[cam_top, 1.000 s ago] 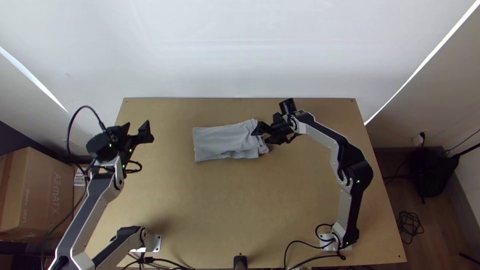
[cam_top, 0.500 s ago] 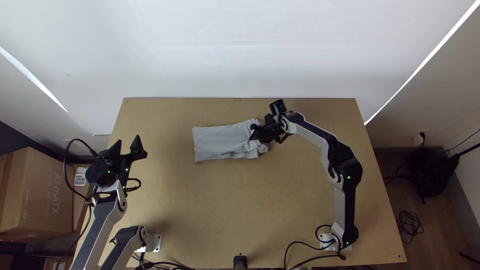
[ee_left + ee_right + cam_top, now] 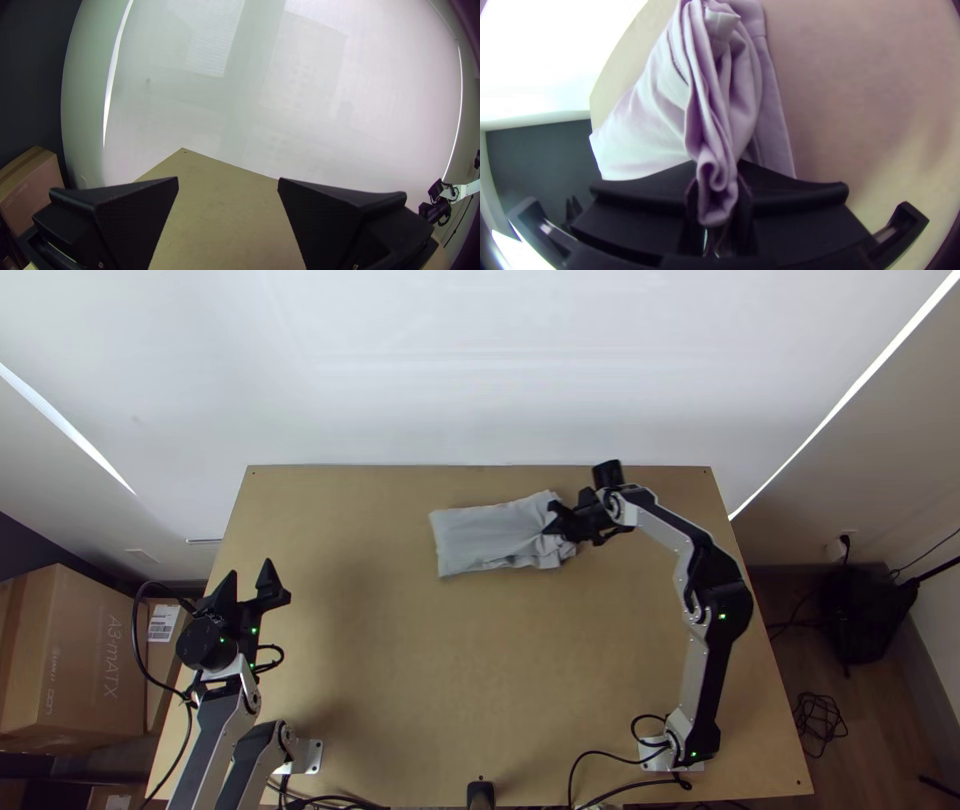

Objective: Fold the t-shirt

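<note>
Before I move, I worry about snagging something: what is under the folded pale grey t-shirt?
Light wooden table shows around the t-shirt, whose bunched end the black right gripper pinches. Anything beneath the cloth is covered.

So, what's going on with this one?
The right gripper has a bunched end of the light grey t-shirt pinched between its fingers. The shirt lies toward the far side of the wooden table, already folded into a rough rectangle, though creased near the held end. Since half a second ago it has shifted toward the right arm's side, along with that gripper. The left gripper is over the table's left side, fingers open, away from the shirt.
</note>
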You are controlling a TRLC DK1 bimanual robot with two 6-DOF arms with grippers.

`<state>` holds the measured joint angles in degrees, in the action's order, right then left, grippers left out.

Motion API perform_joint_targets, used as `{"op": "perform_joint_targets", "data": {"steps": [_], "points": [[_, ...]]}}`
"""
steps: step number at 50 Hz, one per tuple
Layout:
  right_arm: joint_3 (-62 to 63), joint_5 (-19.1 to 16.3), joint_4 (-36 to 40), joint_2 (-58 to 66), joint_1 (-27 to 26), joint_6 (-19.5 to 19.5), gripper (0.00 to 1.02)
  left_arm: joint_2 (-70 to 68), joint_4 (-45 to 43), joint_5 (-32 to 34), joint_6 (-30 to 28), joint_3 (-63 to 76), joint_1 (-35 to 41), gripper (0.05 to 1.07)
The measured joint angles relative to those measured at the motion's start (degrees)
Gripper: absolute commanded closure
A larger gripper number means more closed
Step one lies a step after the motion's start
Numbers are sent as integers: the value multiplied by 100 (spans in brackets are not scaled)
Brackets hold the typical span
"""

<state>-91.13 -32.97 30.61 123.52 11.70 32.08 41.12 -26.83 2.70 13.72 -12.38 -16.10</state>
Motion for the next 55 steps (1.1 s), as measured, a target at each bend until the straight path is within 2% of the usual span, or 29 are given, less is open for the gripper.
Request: {"op": "perform_joint_targets", "data": {"steps": [32, 50, 51, 52, 53, 55], "points": [[1047, 238, -527, -675, -2730, -136, 100, -1047, -13, -48, 87, 595, 11, 10], [1633, 328, -723, -1080, -3759, -299, 100, -1462, -4, -66, 87, 715, 24, 10], [1670, 343, -723, -1108, -3825, -306, 97, -1475, -4, -66, 87, 717, 28, 10], [1703, 350, -726, -1139, -3871, -317, 90, -1484, -4, -66, 87, 721, 28, 10], [1740, 367, -726, -1169, -3934, -328, 79, -1493, -4, -66, 87, 730, 28, 10], [1818, 369, -726, -1244, -4041, -345, 46, -1517, -4, -66, 87, 750, 35, 10]]}}
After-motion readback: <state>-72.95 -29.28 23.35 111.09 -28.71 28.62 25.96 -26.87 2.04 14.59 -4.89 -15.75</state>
